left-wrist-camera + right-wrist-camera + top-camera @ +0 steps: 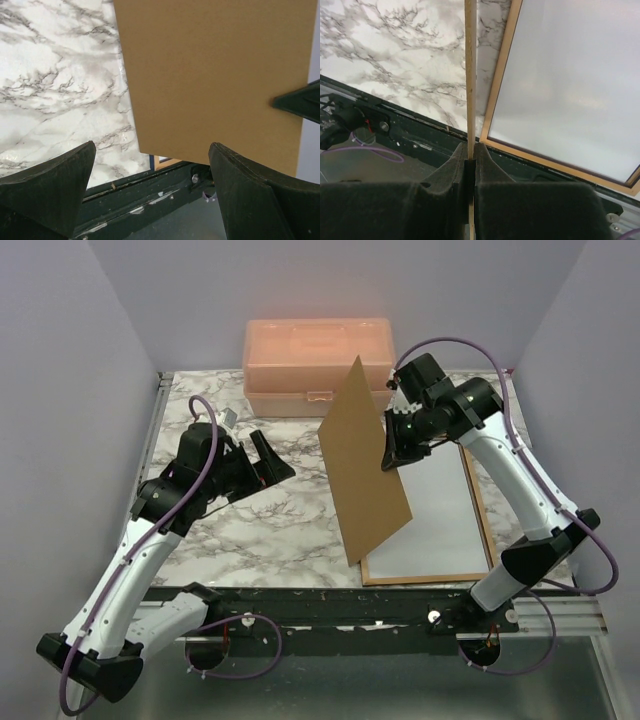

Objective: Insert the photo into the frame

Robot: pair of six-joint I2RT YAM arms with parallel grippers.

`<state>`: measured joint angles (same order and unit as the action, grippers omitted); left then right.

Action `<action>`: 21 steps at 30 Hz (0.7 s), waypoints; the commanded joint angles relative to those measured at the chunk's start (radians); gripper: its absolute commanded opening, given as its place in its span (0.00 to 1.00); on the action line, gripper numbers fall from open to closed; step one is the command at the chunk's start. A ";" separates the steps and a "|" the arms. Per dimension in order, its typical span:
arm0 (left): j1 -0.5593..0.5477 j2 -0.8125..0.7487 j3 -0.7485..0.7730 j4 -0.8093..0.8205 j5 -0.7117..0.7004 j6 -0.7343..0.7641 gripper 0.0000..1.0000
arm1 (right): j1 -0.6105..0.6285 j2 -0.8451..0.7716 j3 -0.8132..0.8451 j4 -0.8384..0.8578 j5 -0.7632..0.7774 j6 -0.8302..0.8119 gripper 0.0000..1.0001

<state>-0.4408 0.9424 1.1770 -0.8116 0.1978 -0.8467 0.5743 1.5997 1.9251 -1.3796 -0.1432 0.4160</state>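
At the near right of the tabletop (pixel 250 530) lies the frame (pixel 430 580), with its light wood back upward. A pale white sheet fills its opening. I judge this is the photo (pixel 430 510) lying face down, but the printed side does not show, so I cannot be sure. Nothing else is in the frame.

Just left of it stands a brown board (pixel 365 470), tilted on edge, with its low corner beside the near left corner of the frame. I cannot tell if it touches there. The right tool (pixel 471 152) is closed narrow on the right edge of the board, and the thin edge runs straight between its pads.

The left tool (pixel 152 144) is on the left side, spread wide and holding nothing. It faces the flat side of the board.

The step in hand seems to be laying the board over the sheet. To do it well, set the low edge inside the wood rim first, then lean the board down slowly so it does not push the sheet out of place. The wide tool could press the free side flat. Let go only when all corners sit inside the rim.

At the far edge is a peach plastic box (pixel 318 360) with its lid closed, so what it holds is not visible.
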 commanded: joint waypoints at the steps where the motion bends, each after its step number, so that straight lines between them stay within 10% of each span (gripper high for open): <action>1: -0.007 -0.025 -0.051 0.006 -0.031 -0.008 0.99 | 0.059 0.008 0.025 -0.041 0.088 0.063 0.01; 21: -0.007 -0.010 -0.065 0.008 -0.035 0.015 0.99 | 0.176 0.028 0.010 -0.044 0.310 0.158 0.01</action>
<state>-0.4412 0.9360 1.1175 -0.8101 0.1894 -0.8452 0.7345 1.5997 1.8954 -1.3758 0.0883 0.5591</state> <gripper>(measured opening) 0.986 0.082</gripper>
